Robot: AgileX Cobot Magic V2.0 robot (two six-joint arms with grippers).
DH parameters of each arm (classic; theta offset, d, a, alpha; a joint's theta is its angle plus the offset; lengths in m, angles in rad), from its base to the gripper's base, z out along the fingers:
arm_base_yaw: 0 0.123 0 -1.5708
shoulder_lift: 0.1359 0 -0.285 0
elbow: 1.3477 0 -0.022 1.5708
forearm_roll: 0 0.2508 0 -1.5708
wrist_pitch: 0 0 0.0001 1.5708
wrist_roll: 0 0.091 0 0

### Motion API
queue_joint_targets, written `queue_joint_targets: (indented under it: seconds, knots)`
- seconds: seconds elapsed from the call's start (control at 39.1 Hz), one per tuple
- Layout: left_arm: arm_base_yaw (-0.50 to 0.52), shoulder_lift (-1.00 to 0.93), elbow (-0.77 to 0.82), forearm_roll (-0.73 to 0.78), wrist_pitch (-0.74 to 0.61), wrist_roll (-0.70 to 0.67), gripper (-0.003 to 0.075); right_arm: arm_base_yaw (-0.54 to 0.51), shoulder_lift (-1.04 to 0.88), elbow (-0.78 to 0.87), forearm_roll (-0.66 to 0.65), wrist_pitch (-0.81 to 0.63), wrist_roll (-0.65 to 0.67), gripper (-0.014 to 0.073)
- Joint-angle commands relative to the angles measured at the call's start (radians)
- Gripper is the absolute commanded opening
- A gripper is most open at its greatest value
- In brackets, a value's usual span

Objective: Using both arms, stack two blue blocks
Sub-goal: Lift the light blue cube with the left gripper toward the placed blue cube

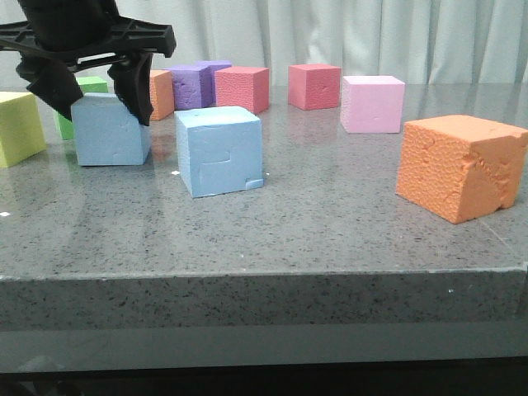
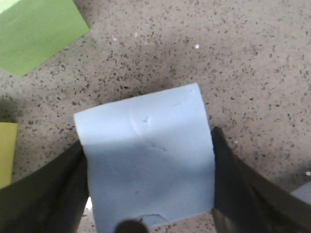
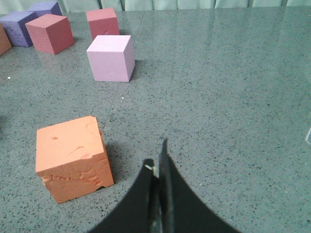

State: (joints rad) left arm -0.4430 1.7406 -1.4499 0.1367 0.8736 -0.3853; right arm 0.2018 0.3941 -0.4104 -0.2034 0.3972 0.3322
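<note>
**Left arm takes hold of first blue cube**

The left gripper point(image 1: 99, 91) straddles one blue block point(image 1: 110, 129) at the left of the grey stone table point(image 1: 330, 206), its black fingers point(image 2: 43, 194) closed against two opposite side faces, as the left wrist view confirms. The block appears to rest on the table. The second blue block point(image 1: 219, 151) stands just beside it, nearer the camera and apart from any gripper.

Both cubes look like light, soft foam, their faces dented and scuffed; a firm squeeze will likely press into them, so flat opposite sides near mid-height seem the safest hold, and the textured surface should resist slipping.

The right gripper point(image 3: 158, 194) hangs over bare table near a large orange cube point(image 3: 73, 158), its jaws pressed together with nothing between them; it is out of the front view.

The left arm is cut off by the frame's top edge. A green cube point(image 1: 82, 103) sits largely hidden behind the gripped block, and the fingertips' contact low on the block cannot be made out.
</note>
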Motion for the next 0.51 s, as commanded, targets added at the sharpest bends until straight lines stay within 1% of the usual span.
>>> queue_joint_targets:
  seconds: [0.0, 0.28, 0.49]
  knots:
    - [-0.004, -0.048, -0.052, -0.005, -0.006, -0.011, 0.0330, -0.004, 0.003, -0.025, -0.007, -0.084, -0.010, -0.0067]
    - [-0.004, -0.054, -0.214, -0.010, 0.168, 0.001, 0.0330, -0.004, 0.003, -0.025, -0.007, -0.084, -0.010, -0.0067]
    - [-0.020, -0.054, -0.287, -0.020, 0.268, 0.022, 0.0330, -0.004, 0.003, -0.025, -0.007, -0.085, -0.010, -0.0067]
